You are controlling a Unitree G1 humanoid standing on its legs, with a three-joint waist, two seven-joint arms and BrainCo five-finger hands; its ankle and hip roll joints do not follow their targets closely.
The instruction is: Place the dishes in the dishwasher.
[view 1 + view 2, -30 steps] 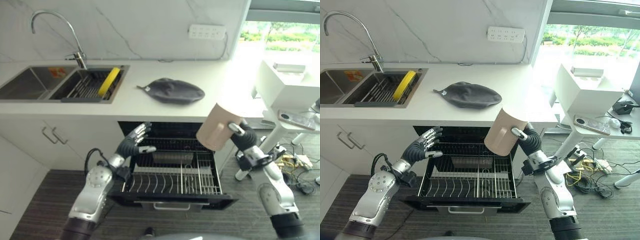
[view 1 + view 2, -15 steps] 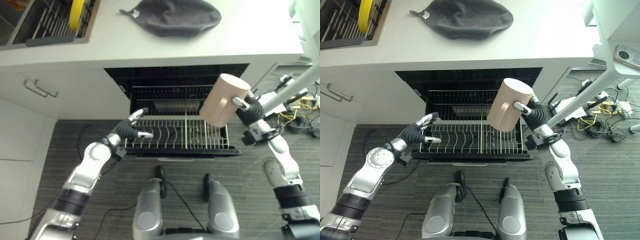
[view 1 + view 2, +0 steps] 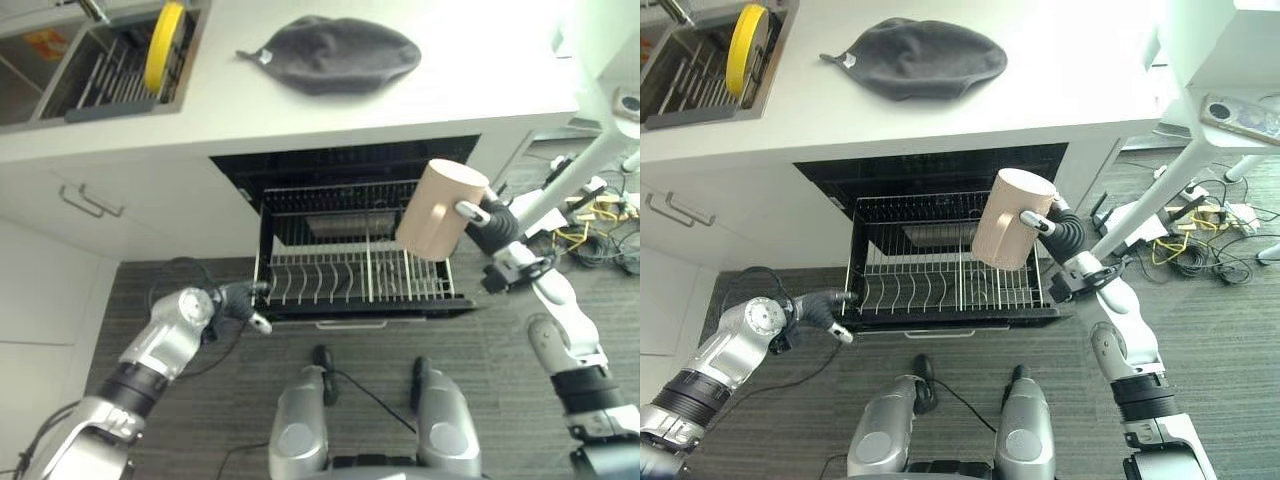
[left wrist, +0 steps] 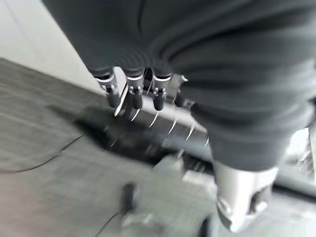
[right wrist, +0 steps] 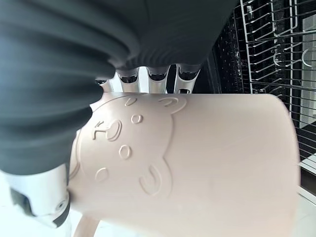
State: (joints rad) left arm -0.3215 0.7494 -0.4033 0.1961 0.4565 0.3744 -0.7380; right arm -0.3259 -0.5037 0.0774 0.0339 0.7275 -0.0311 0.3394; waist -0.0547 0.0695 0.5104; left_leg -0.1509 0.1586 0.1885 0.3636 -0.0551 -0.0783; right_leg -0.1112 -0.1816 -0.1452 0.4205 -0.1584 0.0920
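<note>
- Dropping from where it hovered over the rack half a second ago, the left hand (image 3: 826, 305) is now sitting at the front left corner of the pulled-out dishwasher rack (image 3: 940, 280); the head camera has shifted too, so the yellow plate (image 3: 744, 47) is showing more fully at 11 o'clock.
- Its fingers (image 4: 132, 94) are hanging fairly straight and relaxed, holding nothing; whether they are touching the rack's edge I cannot tell.
- At 3 o'clock of the rack, the right hand (image 3: 1060, 229) is staying clamped on the beige mug (image 3: 1004, 232), fingers curled round its handle side.
- That mug is being carried tilted in the air above the right end of the rack, not resting on any wire.
- Below it, the rack is standing drawn out of the open dishwasher (image 3: 350, 170), and its tines look bare of dishes as far as I can see.
- Further out, at 12 o'clock on the worktop (image 3: 480, 70), a dark grey cloth (image 3: 335, 53) is lying flat.
- Upright in the sink rack (image 3: 110, 70) at 11 o'clock, the yellow plate is waiting.
- By my judgement the task is only beginning: the mug is picked up but not set down, and the plate is not yet fetched.
</note>
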